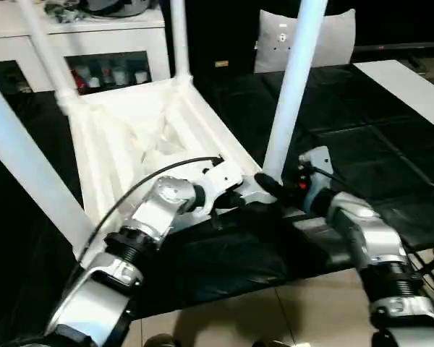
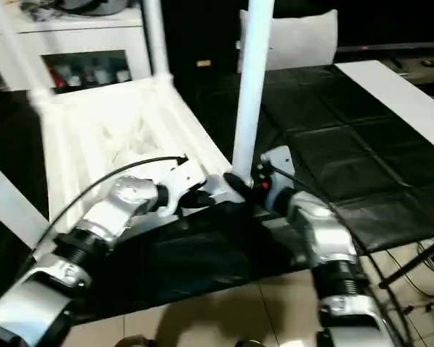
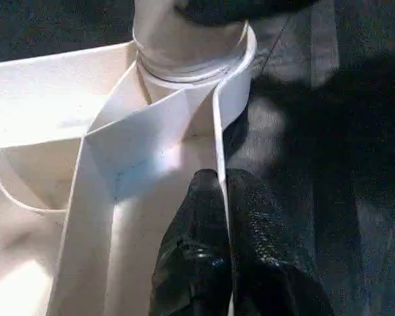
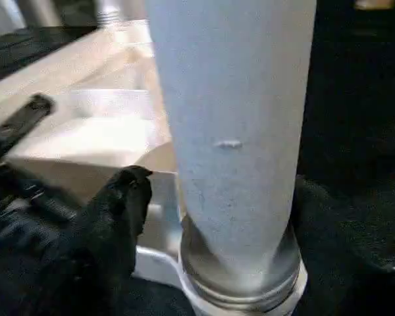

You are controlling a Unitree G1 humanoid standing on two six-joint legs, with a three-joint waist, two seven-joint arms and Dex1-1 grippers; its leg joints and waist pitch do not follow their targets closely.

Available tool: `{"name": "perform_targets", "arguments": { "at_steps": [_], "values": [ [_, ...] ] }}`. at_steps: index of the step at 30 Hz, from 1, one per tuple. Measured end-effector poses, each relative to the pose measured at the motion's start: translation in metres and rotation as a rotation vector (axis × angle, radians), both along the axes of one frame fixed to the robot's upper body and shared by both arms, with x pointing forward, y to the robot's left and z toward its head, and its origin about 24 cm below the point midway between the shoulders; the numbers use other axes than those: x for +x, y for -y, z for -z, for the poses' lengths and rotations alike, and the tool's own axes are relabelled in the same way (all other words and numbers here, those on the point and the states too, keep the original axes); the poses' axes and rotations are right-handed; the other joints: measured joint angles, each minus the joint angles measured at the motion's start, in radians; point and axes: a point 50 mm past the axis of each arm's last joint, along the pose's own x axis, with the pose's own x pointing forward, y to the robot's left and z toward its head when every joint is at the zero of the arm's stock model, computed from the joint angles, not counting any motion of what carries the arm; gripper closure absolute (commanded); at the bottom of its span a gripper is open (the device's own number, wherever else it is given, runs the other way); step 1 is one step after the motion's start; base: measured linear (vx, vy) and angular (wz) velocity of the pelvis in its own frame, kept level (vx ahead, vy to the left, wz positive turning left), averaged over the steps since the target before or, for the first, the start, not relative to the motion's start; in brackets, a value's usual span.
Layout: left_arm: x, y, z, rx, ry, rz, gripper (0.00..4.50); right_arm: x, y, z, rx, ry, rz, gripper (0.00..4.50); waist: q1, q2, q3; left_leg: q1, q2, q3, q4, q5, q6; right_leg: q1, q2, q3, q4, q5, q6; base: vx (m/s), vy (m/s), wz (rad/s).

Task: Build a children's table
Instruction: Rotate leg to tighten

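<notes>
Ribbed white tabletop [image 1: 141,137], straight legs [image 1: 293,87]

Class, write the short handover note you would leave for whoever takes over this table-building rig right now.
Left gripper: shut on a thin wall of the table top, near the nearest corner socket.
Right gripper: fingers on either side of the base of the nearest leg, with a gap; not clearly gripping.
Table top lies upside down, ribbed side up, on the black mat.
Done: four legs stand in the corner sockets.
Left: the nearest leg's threads show above its socket, so it may need more turning; then check the other legs and flip the table upright.
</notes>
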Motion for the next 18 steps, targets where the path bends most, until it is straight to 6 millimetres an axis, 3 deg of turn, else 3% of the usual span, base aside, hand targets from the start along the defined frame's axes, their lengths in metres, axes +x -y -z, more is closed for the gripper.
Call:
{"name": "perform_targets", "arguments": {
  "at_steps": [2, 6, 8, 11, 18],
  "values": [
    [-0.001, -0.003, 0.000, 0.009, 0.005, 0.027, 4.50, -0.002, 0.003, -0.003, -0.001, 0.006, -0.048, 0.60, 0.005, 0.000, 0.000, 0.000, 0.000, 0.000, 0.001, 0.000, 0.000, 0.000, 0.000, 0.000, 0.000, 0.000, 0.000, 0.000, 0.000, 0.00],
    [-0.004, -0.023, -0.003, 0.040, -0.004, 0.148, 4.50, -0.016, 0.029, -0.015, -0.104, 0.037, -0.234, 0.45, 0.018, 0.000, 0.000, -0.001, 0.000, 0.000, 0.002, 0.000, 0.000, 0.001, -0.001, 0.000, 0.000, 0.000, 0.000, 0.000, 0.000, 0.00],
    [-0.005, -0.031, -0.004, 0.056, -0.012, 0.193, 4.50, -0.020, 0.032, -0.019, -0.115, 0.045, -0.309, 0.45, 0.020, 0.000, 0.000, 0.000, 0.000, 0.000, 0.001, 0.000, 0.000, 0.001, -0.001, 0.000, 0.000, 0.000, 0.000, 0.000, 0.000, 0.00],
    [-0.011, -0.039, -0.005, 0.064, -0.028, 0.291, 4.50, -0.026, 0.032, -0.018, -0.125, 0.024, -0.422, 0.45, 0.036, 0.000, 0.000, -0.001, 0.000, 0.000, 0.002, 0.000, 0.000, 0.001, -0.001, 0.000, 0.000, 0.000, 0.000, 0.000, 0.000, 0.00],
    [-0.023, -0.042, -0.004, 0.079, -0.061, 0.467, 4.50, -0.033, 0.026, -0.019, -0.130, 0.010, -0.578, 1.19, 0.063, 0.000, 0.000, 0.000, 0.000, 0.000, 0.003, 0.000, 0.000, 0.002, -0.002, 0.000, 0.000, 0.000, 0.000, 0.000, 0.000, 0.00]
  ]
}}
